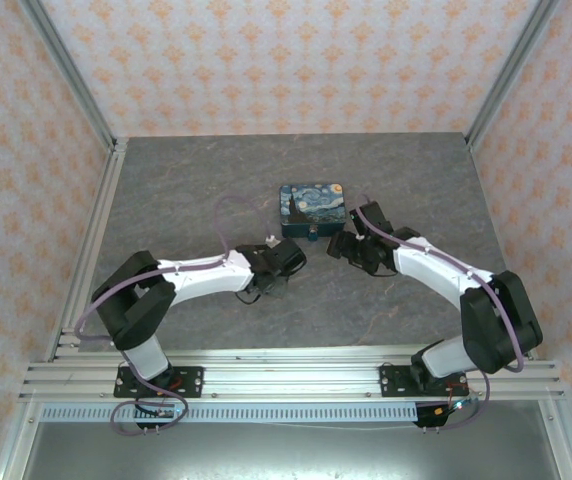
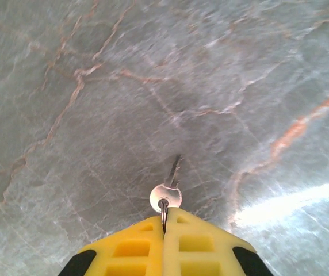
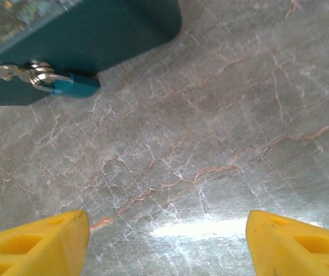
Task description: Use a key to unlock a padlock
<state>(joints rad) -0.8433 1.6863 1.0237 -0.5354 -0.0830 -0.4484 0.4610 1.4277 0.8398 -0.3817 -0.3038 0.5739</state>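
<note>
The grey marbled stone tabletop [image 1: 186, 190] carries a blue-and-yellow swirl-painted rectangular box [image 1: 313, 205] near its middle, and both arms reach toward the box's near side. The right pincer [image 3: 167, 225] stands wide open and empty over bare stone beside the box. The left pincer [image 2: 164, 221] is clamped on the ring of a small silver key [image 2: 173, 171], its blade pointing away. The tiny teal-bodied padlock [image 3: 75, 86] hangs by its silver shackle from the box's near wall.

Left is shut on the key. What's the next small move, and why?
Probably lift the left gripper and carry the key toward the padlock on the box: the key is pinched by its ring, and the right gripper stands open near the lock.
</note>
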